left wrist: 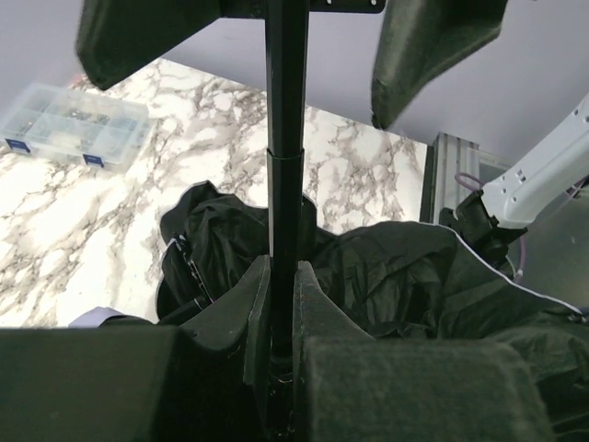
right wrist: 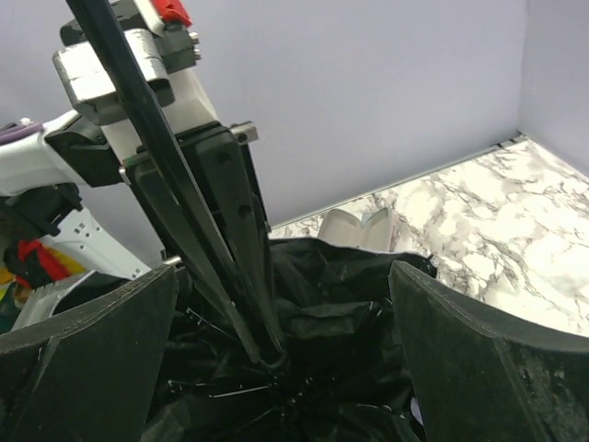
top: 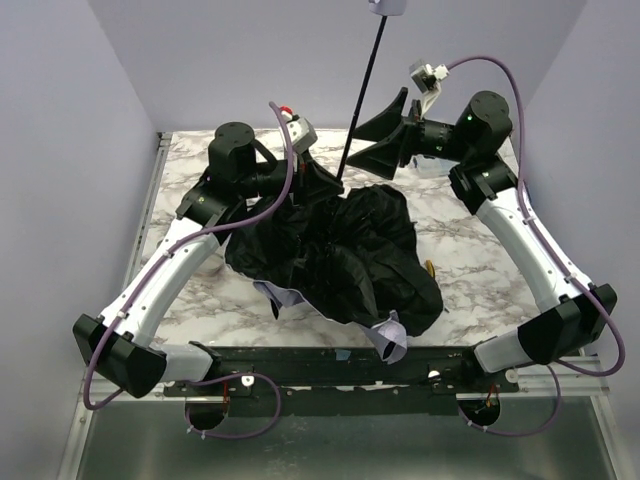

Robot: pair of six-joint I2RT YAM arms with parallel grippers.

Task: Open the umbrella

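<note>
Umbrella (top: 340, 250) is held up crumpled above the table (top: 480, 260), left hand (left wrist: 282, 285) clamping its shaft (top: 362, 95), right hand (top: 360, 145) gaping around it, so closing and sliding apart looks next.

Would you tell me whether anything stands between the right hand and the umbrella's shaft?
Nothing visible does. The open right hand faces the bare shaft; the left hand clamps it lower down, at the canopy.
</note>
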